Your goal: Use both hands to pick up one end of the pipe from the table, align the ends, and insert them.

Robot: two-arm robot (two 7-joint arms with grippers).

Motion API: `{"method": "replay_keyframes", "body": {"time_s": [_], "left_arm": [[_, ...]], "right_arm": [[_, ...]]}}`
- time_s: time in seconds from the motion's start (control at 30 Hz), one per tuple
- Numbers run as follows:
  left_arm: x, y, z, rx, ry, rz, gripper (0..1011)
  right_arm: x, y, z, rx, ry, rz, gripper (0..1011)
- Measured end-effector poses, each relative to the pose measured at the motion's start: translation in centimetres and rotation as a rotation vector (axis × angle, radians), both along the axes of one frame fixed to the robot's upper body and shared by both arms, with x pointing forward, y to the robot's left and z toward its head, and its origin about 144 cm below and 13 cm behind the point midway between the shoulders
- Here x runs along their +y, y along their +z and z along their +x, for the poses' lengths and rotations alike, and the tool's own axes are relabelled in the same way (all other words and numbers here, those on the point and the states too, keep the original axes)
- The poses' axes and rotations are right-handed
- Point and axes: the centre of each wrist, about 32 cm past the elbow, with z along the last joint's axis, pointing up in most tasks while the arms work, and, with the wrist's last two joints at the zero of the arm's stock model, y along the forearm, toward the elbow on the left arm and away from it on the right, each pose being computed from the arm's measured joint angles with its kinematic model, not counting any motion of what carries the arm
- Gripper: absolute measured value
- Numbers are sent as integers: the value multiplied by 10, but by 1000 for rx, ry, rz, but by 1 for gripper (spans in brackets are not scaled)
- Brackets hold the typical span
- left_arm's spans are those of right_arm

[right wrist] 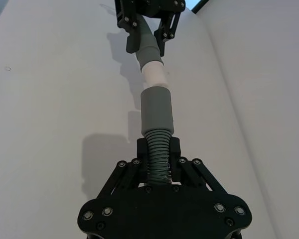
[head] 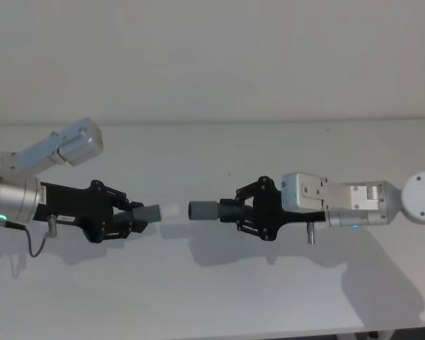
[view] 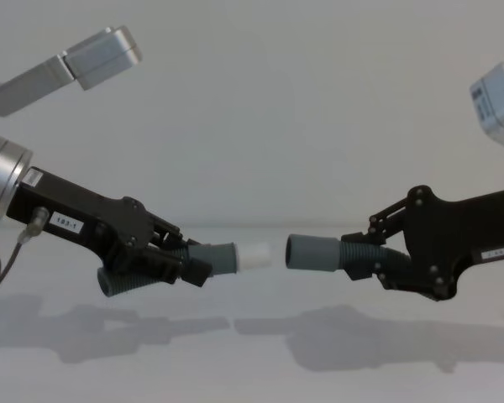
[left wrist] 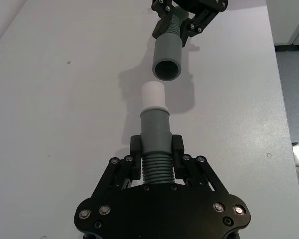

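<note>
Above the white table (head: 212, 297) I saw my left gripper (view: 185, 260) clamping the white-tipped pipe (view: 235, 256) and my right gripper (view: 378, 252) clamping the cuffed pipe (view: 315, 252), whose hollow mouth showed from the left wrist.

A narrow open gap is being left between the white plug tip (head: 169, 210) held out by the left hand (head: 137, 216) and the grey open cuff (head: 202, 210) held out by the right hand (head: 235, 210), with nothing standing in it. Both pieces are being held above the tabletop (head: 212, 149), whose surface below and around them is lying bare.
</note>
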Motion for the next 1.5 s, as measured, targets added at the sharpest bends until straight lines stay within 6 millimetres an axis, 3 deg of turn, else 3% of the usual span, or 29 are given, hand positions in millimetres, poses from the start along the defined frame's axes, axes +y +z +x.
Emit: {"method": "replay_keyframes", "body": {"time_s": [1.5], "left_arm": [[-1, -1, 4, 5, -6, -12, 321]], "right_arm": [[0, -1, 4, 26, -3, -9, 215]]}}
